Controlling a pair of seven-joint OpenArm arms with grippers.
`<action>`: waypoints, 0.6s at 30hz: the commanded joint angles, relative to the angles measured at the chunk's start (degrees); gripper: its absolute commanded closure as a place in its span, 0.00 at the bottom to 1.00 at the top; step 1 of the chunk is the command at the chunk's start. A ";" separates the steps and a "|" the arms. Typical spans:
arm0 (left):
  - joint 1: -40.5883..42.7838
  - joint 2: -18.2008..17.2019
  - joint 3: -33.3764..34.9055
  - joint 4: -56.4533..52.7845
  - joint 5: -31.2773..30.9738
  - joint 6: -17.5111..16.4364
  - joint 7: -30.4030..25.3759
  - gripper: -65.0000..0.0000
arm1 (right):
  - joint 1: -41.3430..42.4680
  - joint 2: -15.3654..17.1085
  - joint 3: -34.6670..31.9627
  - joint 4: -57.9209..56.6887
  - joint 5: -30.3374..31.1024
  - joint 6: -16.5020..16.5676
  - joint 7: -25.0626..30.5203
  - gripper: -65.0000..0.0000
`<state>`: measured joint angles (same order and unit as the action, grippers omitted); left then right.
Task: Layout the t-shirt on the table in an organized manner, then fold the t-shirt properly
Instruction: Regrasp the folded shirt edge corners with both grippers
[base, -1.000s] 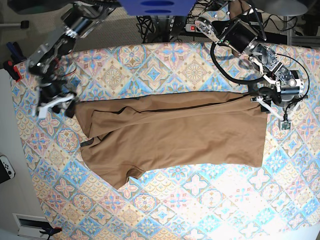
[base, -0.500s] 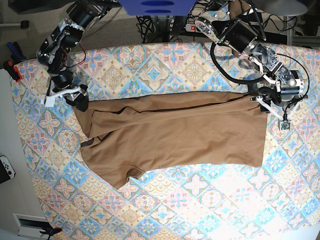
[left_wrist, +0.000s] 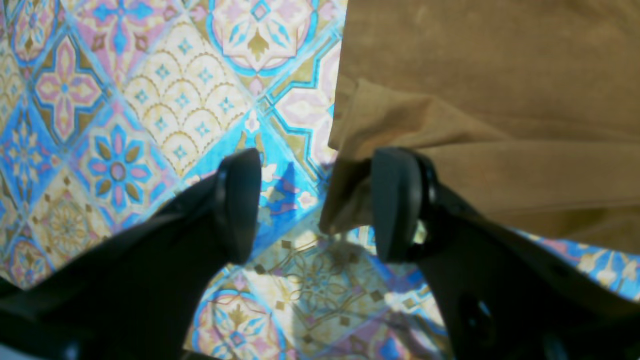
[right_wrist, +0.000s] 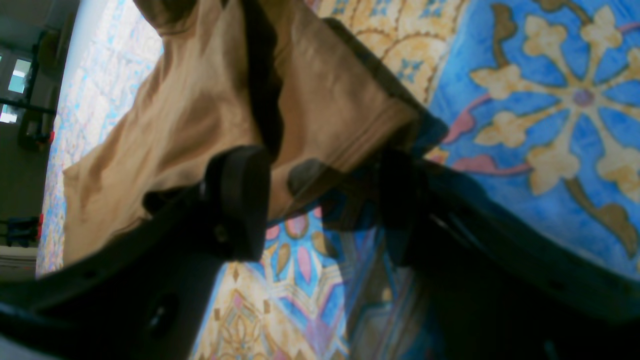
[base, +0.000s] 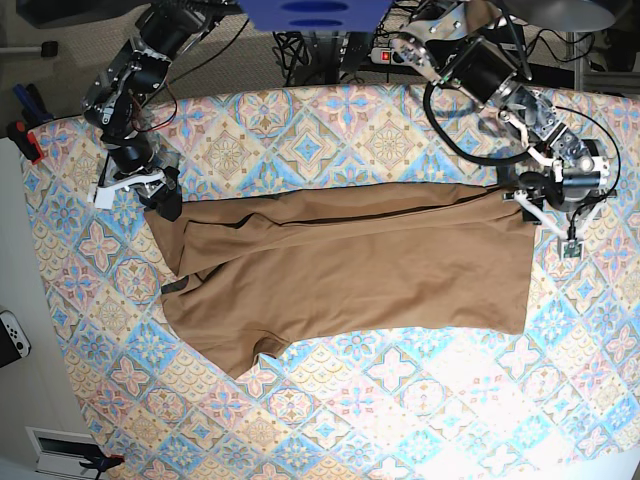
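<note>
T-shirt (base: 350, 270) spread on table (base: 420, 400), fingers (left_wrist: 240, 200) parted at corners

Robot lab: cables, power strip (base: 378, 55) behind table (base: 420, 400).

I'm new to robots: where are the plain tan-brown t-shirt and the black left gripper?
plain tan-brown t-shirt (base: 370, 270): base view, middle of its body.
black left gripper (left_wrist: 315, 200): left wrist view, midway between its fingertips.

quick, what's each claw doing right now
Left claw: open, one finger at the t-shirt corner, holding nothing.
Right claw: open around a t-shirt edge, not clamped.
</note>
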<state>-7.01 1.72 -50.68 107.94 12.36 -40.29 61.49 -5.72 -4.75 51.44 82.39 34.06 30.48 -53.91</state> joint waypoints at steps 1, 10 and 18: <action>-0.51 -0.88 -0.01 1.03 -0.10 0.29 -0.79 0.46 | 0.31 0.23 -0.23 0.38 -0.53 0.16 -0.99 0.48; 0.28 -4.92 -3.43 0.50 -5.20 0.29 -0.26 0.46 | 3.83 0.31 -0.23 0.47 -0.61 0.16 -0.99 0.48; 0.10 -9.94 -0.01 -14.89 -9.15 0.29 -0.26 0.45 | 3.83 0.31 -3.84 0.47 -0.70 0.07 -0.99 0.48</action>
<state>-5.91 -7.11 -50.76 91.83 3.97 -40.12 62.28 -2.55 -4.69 47.62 81.97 32.38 30.00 -55.70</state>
